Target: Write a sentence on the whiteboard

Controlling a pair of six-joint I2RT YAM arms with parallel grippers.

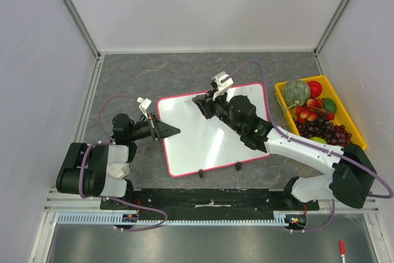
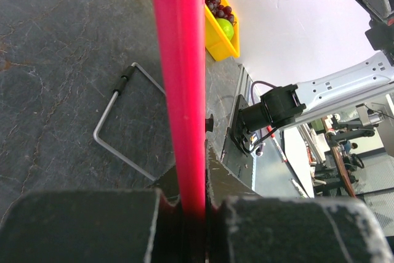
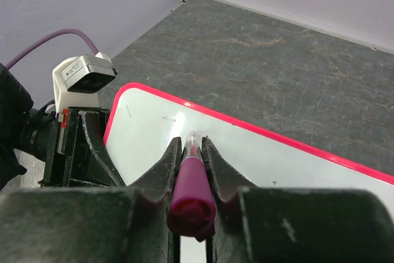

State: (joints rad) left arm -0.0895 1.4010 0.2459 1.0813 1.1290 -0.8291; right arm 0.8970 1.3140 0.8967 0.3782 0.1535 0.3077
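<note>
The whiteboard (image 1: 209, 140), white with a pink-red rim, lies tilted in the middle of the table. My left gripper (image 1: 172, 131) is shut on its left edge. In the left wrist view the pink rim (image 2: 178, 90) runs straight up from between the closed jaws of the left gripper (image 2: 192, 214). My right gripper (image 1: 198, 99) hovers over the board's far part, shut on a purple marker (image 3: 192, 183). The marker's tip points down at the whiteboard (image 3: 277, 158), between the fingertips of the right gripper (image 3: 192, 143). The sentence is not in view; the board's face shows only tiny specks.
A yellow bin (image 1: 280, 97) of fruit stands at the right, also seen as the yellow bin (image 2: 215, 38) in the left wrist view. Two black clips (image 1: 201, 174) sit on the board's near edge. A bent wire stand (image 2: 117, 100) props the board from behind. A red marker (image 1: 341, 250) lies off the table, front right.
</note>
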